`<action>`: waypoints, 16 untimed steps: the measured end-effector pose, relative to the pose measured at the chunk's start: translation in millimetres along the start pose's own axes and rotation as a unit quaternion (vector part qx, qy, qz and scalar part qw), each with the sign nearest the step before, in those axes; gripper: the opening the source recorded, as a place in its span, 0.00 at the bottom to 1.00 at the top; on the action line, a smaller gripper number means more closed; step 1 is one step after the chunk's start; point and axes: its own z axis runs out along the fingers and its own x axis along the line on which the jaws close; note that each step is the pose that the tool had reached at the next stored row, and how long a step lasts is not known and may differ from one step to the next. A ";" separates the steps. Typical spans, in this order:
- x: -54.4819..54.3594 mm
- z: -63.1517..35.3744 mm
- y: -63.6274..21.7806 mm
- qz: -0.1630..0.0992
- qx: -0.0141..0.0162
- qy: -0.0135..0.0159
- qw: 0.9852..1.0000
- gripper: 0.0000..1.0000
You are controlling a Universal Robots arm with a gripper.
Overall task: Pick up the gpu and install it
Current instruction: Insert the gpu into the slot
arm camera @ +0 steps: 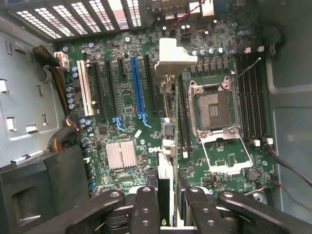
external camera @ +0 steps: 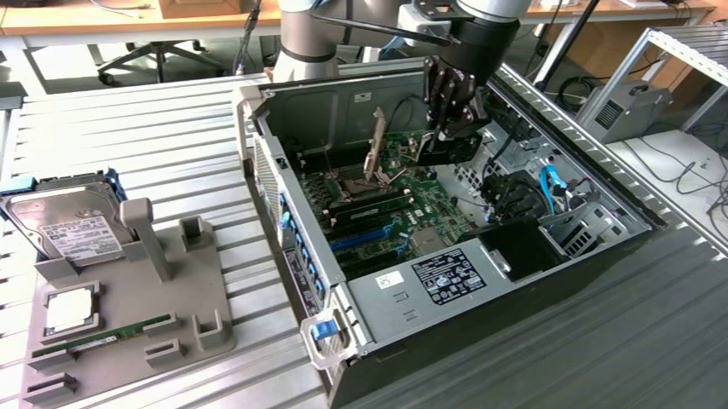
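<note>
My gripper (external camera: pixel 446 128) reaches down into the open computer case (external camera: pixel 341 281) and is shut on the gpu (external camera: pixel 441 152), which hangs dark below the fingers, above the green motherboard (external camera: pixel 427 200). In the wrist view the gpu (arm camera: pixel 168 151) is seen edge-on as a thin strip running away from the gripper (arm camera: pixel 165 197). Its pale metal bracket (arm camera: pixel 174 56) is at the far end, near the case's vented rear wall. Black fingers (arm camera: pixel 146 207) press on both sides of the card. It hovers over the expansion slots, just beside the long blue slot (arm camera: pixel 138 85).
An open CPU socket (arm camera: pixel 214 109) and RAM slots lie beside the card. A black box (external camera: pixel 517 247) and blue cables sit at the case's front. On the exterior view's left, a grey holder (external camera: pixel 136 332) carries a hard drive (external camera: pixel 71 226), a CPU (external camera: pixel 71 308) and a RAM stick (external camera: pixel 102 334).
</note>
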 end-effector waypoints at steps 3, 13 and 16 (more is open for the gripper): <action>-0.1 0.0 0.0 -0.007 0.000 0.000 1.000 0.26; -0.4 0.0 0.1 -0.031 0.000 0.000 1.000 0.26; -0.5 0.0 0.1 -0.037 0.000 0.001 0.999 0.26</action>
